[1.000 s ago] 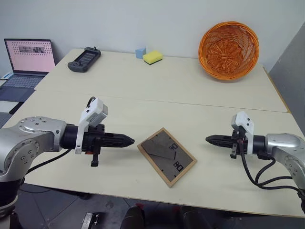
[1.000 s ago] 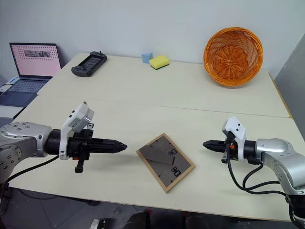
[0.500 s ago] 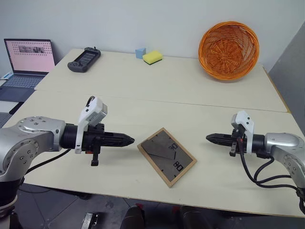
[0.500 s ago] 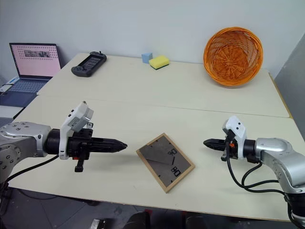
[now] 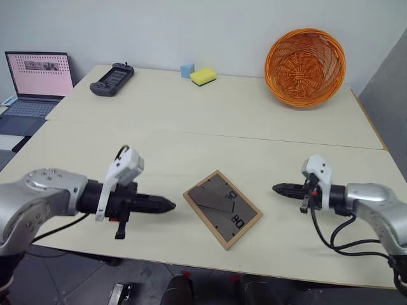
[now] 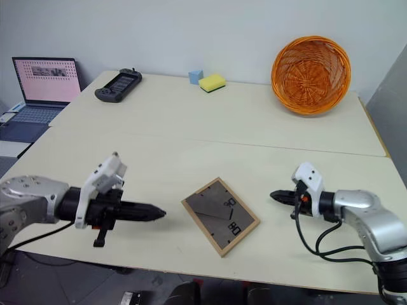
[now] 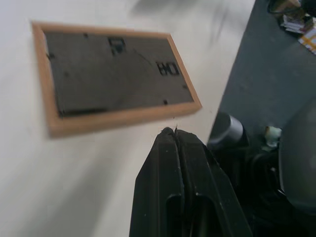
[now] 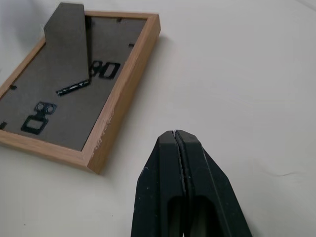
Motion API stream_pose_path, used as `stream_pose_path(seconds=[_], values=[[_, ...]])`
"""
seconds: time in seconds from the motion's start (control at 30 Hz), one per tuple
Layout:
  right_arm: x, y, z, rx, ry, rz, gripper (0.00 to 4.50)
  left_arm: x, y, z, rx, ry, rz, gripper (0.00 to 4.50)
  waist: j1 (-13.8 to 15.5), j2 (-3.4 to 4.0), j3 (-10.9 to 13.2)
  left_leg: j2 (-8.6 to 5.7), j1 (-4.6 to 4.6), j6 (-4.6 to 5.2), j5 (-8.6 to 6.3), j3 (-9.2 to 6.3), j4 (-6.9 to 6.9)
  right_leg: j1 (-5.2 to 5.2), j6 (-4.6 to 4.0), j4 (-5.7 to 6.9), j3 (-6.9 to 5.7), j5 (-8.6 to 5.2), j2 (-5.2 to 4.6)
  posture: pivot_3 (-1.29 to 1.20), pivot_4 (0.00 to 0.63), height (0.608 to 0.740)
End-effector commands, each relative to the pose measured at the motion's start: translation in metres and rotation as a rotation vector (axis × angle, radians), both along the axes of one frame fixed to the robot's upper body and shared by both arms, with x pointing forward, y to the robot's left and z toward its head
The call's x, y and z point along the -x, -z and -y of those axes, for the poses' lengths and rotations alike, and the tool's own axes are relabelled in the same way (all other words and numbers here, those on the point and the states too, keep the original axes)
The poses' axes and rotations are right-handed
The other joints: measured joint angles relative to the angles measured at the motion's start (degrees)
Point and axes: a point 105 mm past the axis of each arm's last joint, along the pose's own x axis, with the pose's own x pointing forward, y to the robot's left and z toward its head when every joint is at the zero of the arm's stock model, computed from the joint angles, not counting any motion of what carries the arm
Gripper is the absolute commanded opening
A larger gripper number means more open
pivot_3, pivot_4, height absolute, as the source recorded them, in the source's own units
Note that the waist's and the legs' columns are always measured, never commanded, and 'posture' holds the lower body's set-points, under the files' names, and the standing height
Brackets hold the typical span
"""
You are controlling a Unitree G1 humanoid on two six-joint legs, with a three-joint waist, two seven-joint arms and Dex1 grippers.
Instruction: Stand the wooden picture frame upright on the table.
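The wooden picture frame lies flat on the table near its front edge, dark grey back panel facing up, the stand folded against it. The picture side is hidden underneath. My left gripper is shut and empty, pointing at the frame's left corner from a short gap away. My right gripper is shut and empty too, pointing at the frame from its right with a wider gap. Both wrist views show the frame just beyond the closed fingertips.
An orange wicker basket leans at the back right. A yellow sponge, a small blue block and a dark game controller sit along the back. A laptop stands on a side surface at left.
Both arms have sunk closer to the tabletop. The left gripper drew back slightly, and the right edged a little toward the frame. The frame has not moved.
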Motion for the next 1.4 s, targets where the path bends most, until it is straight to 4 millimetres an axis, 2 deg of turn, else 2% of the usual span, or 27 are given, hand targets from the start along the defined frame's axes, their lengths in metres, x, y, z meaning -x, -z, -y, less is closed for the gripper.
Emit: stream_pose_path(seconds=[0.03, 0.27, 0.33, 0.47, 0.67, 0.83, 0.97, 1.13, 1.27, 1.4], values=[[-0.006, -0.002, -0.009, 0.000, -0.008, 0.064, 0.01, 0.003, 0.009, 0.001, -0.041, 0.022, 0.037, 0.00, 0.02, 0.00, 0.00, 0.00, 0.01, 0.00, 0.00, 0.00, 0.03, 0.02, 0.00, 0.02, 0.00, 0.00, 0.00, 0.00, 0.150, 0.740], [-0.021, -0.006, -0.015, -0.049, 0.039, 0.089, 0.01, -0.008, 0.029, 0.003, -0.062, -0.030, 0.040, 0.00, 0.05, 0.00, 0.00, 0.00, 0.00, 0.00, 0.00, 0.00, 0.14, 0.03, 0.00, 0.06, 0.00, 0.00, 0.01, 0.00, 0.150, 0.740], [-0.023, -0.005, -0.016, -0.049, 0.043, 0.093, 0.01, -0.008, 0.032, 0.006, -0.053, -0.024, 0.032, 0.00, 0.06, 0.00, 0.00, -0.01, -0.01, 0.00, 0.00, 0.00, 0.14, 0.03, 0.00, 0.06, 0.01, 0.00, 0.01, 0.00, 0.150, 0.740], [-0.020, -0.001, -0.015, -0.034, 0.029, 0.074, 0.01, -0.021, 0.045, 0.008, -0.076, -0.037, 0.053, 0.00, 0.17, 0.03, -0.02, -0.02, -0.01, 0.00, 0.00, 0.01, 0.16, 0.05, 0.00, 0.06, 0.01, 0.00, 0.00, 0.00, 0.150, 0.740], [-0.011, 0.004, -0.009, -0.032, 0.016, 0.022, 0.01, -0.035, 0.047, 0.015, -0.052, -0.030, 0.067, 0.00, 0.23, 0.03, -0.02, -0.02, -0.02, 0.00, 0.00, 0.00, 0.23, 0.05, -0.01, 0.09, 0.00, 0.00, 0.01, 0.00, 0.150, 0.740], [0.004, 0.020, -0.005, -0.010, -0.011, -0.049, 0.01, -0.050, 0.045, 0.022, -0.034, -0.035, 0.098, 0.00, 0.34, 0.03, -0.02, -0.03, -0.06, 0.02, -0.01, -0.01, 0.34, 0.07, 0.00, 0.11, -0.01, 0.00, 0.01, 0.00, 0.150, 0.740], [0.011, 0.027, -0.014, -0.027, -0.020, -0.079, 0.01, -0.062, 0.041, 0.027, -0.017, -0.044, 0.122, 0.00, 0.05, 0.03, -0.02, -0.03, -0.06, 0.02, -0.02, -0.02, 0.38, 0.06, 0.00, 0.16, 0.00, 0.00, 0.02, 0.00, 0.150, 0.740], [0.013, 0.025, -0.027, -0.072, -0.026, -0.087, 0.01, -0.069, 0.037, 0.031, -0.007, -0.044, 0.137, 0.00, -0.11, 0.03, -0.02, -0.03, -0.05, 0.02, -0.02, -0.03, 0.42, 0.05, 0.00, 0.30, 0.00, 0.00, 0.03, 0.00, 0.150, 0.740], [0.014, 0.023, -0.032, -0.079, -0.024, -0.083, 0.01, -0.070, 0.036, 0.030, -0.006, -0.056, 0.135, 0.00, 0.02, 0.03, -0.02, -0.05, -0.06, 0.02, -0.02, -0.04, 0.46, 0.05, 0.00, 0.31, 0.00, 0.00, 0.02, 0.00, 0.150, 0.740], [0.009, 0.021, -0.025, -0.063, 0.004, -0.067, 0.01, -0.056, 0.025, 0.020, -0.004, -0.044, 0.117, 0.00, -0.06, 0.03, -0.02, -0.04, -0.06, 0.02, -0.02, -0.05, 0.46, 0.05, 0.00, 0.31, -0.01, 0.00, 0.02, 0.00, 0.150, 0.740]])
